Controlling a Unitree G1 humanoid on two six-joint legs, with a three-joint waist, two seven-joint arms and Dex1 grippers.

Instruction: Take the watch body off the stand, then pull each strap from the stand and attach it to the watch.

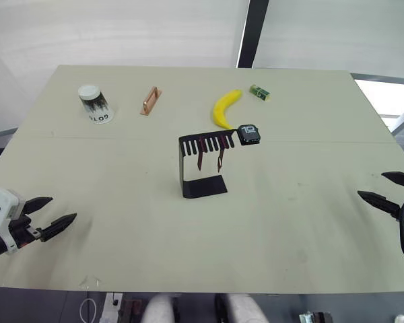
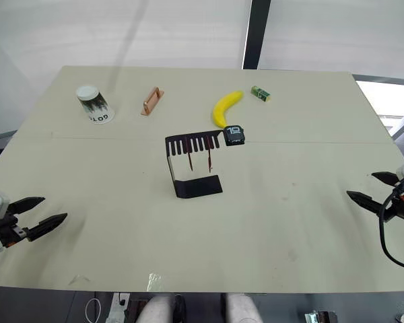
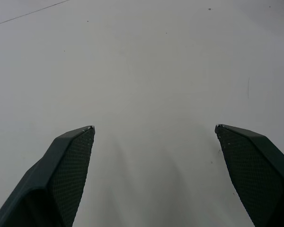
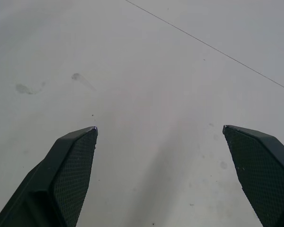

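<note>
- The stand (image 1: pixel 200 168) sits near the middle of the pale desk (image 1: pixel 121 175), flat base down, its slotted top arm reaching toward the robot's right.
- The watch body (image 1: pixel 249 134) sits at the far end of that arm, screen up with white digits showing.
- The two maroon straps (image 1: pixel 210 153) hang side by side from the comb slots, dangling above the base and apart from the watch body.
- The left gripper (image 1: pixel 54 215) hovers low over the desk's near left edge, its jaws spread wide with nothing between them; the left wrist view shows bare desk between the fingers (image 3: pixel 66 175).
- The right gripper (image 1: pixel 389 190) is at the desk's right edge, jaws likewise wide open and empty.
- Both grippers are well apart from the stand.
- Behind the stand lie a banana (image 1: pixel 225 108), a small green block (image 1: pixel 259 92), a copper bar (image 1: pixel 150 100) and an upturned cup (image 1: pixel 94 103).
</note>
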